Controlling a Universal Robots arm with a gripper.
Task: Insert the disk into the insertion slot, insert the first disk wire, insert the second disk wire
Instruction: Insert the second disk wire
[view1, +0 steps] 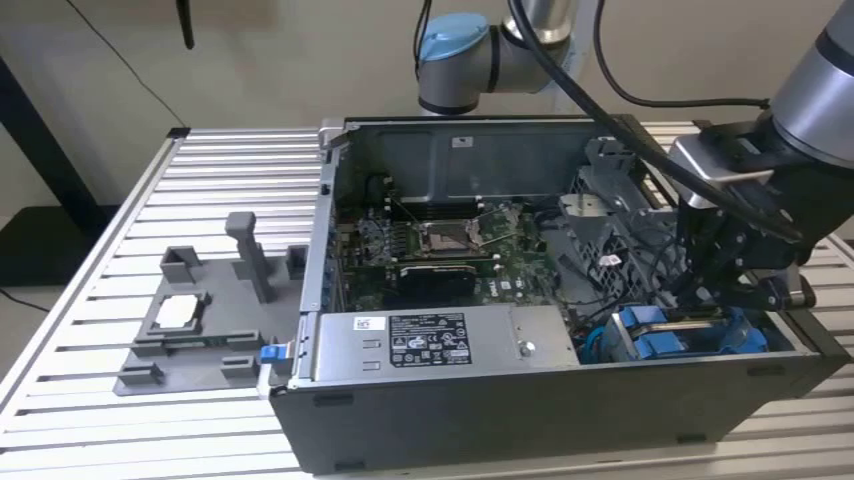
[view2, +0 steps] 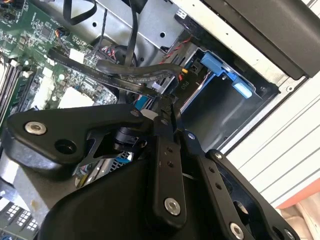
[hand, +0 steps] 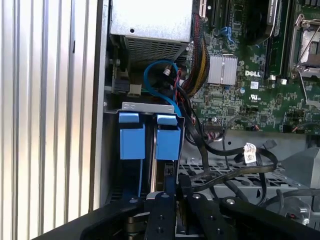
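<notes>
The disk (hand: 167, 142) is judged dense and rigid, a metal body that tolerates no knocks. It is best taken by the stiff blue plastic carrier clipped round it, not by its labelled face or its connector end. In the first wrist view it is seen standing on edge in the insertion slot (hand: 146, 106), with little more than the carrier's smooth blue tab exposed. A second blue tab sits just beside it in the same cage.

The slot is a grey sheet-metal cage with folded, punched walls. It is set in the front corner of the PC case (view1: 534, 420) at the exterior view's right, just beside the silver power-supply box (view1: 427, 340).

The gripper (hand: 170, 182), built of matte black linked bars, is poised just over the disk's exposed edge. It is clenched.

Black wires (hand: 220, 150), soft and springy, are draped close beside the gripper, and a thin blue cable (hand: 160, 62) is looped beyond the cage. Both are judged too limp to be taken anywhere but at their hard plugs. Which of them are the disk wires cannot be told.

Farther in lies the green motherboard (hand: 250, 85), and the case is carried on a ribbed aluminium table (view1: 227, 170).
</notes>
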